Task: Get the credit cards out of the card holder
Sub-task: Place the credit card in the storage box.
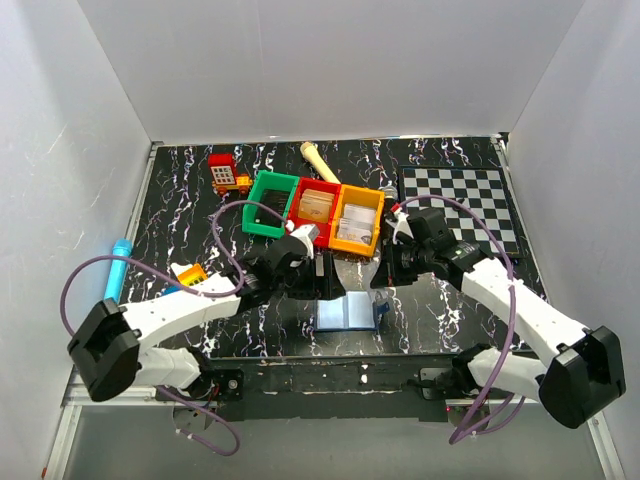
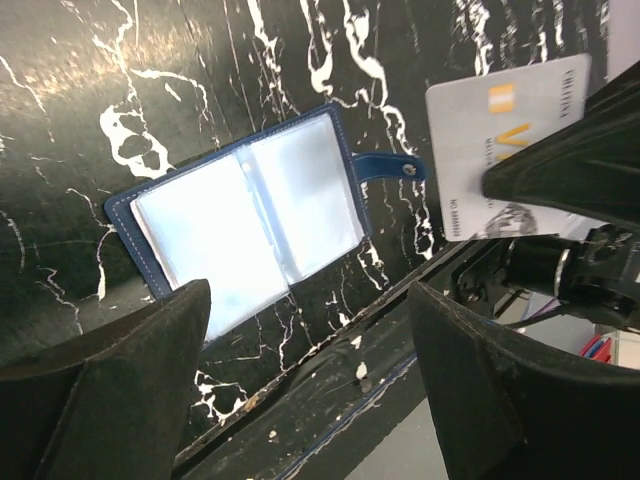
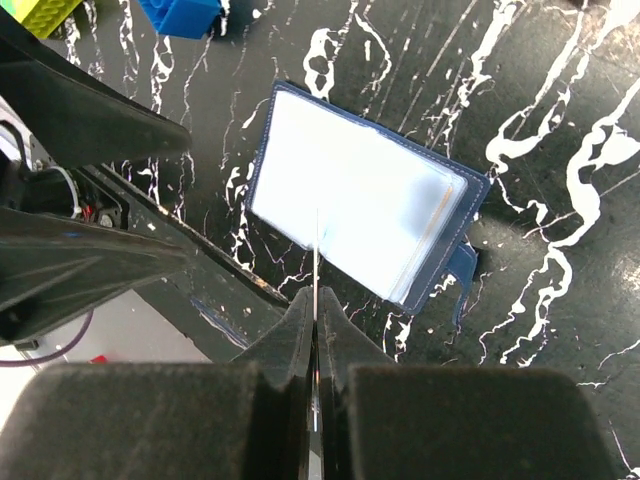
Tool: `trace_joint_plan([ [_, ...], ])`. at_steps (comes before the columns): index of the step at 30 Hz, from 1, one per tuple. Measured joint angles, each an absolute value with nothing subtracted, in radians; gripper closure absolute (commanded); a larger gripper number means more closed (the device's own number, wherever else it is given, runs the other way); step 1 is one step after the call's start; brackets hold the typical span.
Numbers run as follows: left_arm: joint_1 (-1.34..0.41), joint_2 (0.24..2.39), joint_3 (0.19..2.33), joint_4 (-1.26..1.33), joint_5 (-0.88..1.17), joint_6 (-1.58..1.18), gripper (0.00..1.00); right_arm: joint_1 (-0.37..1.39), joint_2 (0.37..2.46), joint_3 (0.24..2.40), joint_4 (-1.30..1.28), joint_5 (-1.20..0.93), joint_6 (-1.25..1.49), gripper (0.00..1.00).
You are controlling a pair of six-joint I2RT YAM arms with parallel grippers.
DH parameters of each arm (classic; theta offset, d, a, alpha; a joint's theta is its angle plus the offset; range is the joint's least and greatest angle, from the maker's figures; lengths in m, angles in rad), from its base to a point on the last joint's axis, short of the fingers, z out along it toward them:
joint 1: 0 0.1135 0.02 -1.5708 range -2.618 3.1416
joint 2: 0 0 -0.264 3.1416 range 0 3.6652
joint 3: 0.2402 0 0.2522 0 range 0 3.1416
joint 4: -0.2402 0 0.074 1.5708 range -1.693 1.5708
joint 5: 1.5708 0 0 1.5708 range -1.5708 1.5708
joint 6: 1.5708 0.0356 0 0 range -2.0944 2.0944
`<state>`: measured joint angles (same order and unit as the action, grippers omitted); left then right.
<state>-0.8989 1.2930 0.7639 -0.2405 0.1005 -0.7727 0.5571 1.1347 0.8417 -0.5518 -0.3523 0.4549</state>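
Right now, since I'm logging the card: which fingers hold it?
The right fingers, pinched shut on the white card; the left fingers stand open, empty.

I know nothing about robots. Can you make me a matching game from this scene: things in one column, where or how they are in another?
1 card holder
2 credit card
3 left end effector
4 chessboard

A wide open, empty
B spread open on the table
C far right corner
D pinched in the right end effector

Pairs: 1-B, 2-D, 3-A, 4-C
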Motion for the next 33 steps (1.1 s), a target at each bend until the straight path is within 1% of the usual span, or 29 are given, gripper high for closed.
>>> trace_joint_plan([
  [2,-0.899,1.247,0.775,-0.257,0.071,-0.77,0.2,0.568,1.124,0.851,-0.553,-0.359,0.438,0.99],
  [3,-0.899,1.22,0.773,-0.265,0.052,-0.767,0.21,0.575,1.119,0.855,-0.554,-0.364,0.433,0.99],
  [4,-0.899,1.189,0.766,-0.262,0.037,-0.761,0.25,0.585,1.113,0.859,-0.555,-0.373,0.422,0.99],
  [7,-0.897,1.05,0.669,-0.154,0.037,-0.729,0.26,0.624,1.108,0.87,-0.551,-0.44,0.389,0.99],
  [9,-0.891,0.947,0.58,-0.07,0.079,-0.707,0.26,0.651,1.108,0.874,-0.542,-0.519,0.372,0.99],
  [11,-0.881,0.883,0.535,-0.018,0.142,-0.685,0.26,0.675,1.109,0.88,-0.538,-0.586,0.357,0.99],
  [16,-0.868,0.86,0.529,0.111,0.289,-0.646,0.29,0.737,1.121,0.923,-0.537,-0.705,0.308,0.99],
  [19,-0.866,0.861,0.519,0.178,0.368,-0.637,0.34,0.754,1.121,0.941,-0.539,-0.749,0.287,0.99],
  [24,-0.866,0.883,0.512,0.249,0.474,-0.631,0.53,0.768,1.124,0.958,-0.548,-0.79,0.262,0.99],
  [27,-0.866,0.894,0.501,0.284,0.523,-0.63,0.67,0.769,1.131,0.96,-0.553,-0.804,0.253,0.99],
  [28,-0.866,0.894,0.497,0.29,0.537,-0.63,0.74,0.769,1.132,0.96,-0.553,-0.809,0.25,0.99],
  [30,-0.866,0.894,0.491,0.301,0.551,-0.627,0.81,0.771,1.134,0.96,-0.56,-0.82,0.243,0.99],
  [33,-0.861,0.895,0.481,0.314,0.564,-0.625,0.88,0.775,1.134,0.962,-0.57,-0.835,0.231,0.99],
])
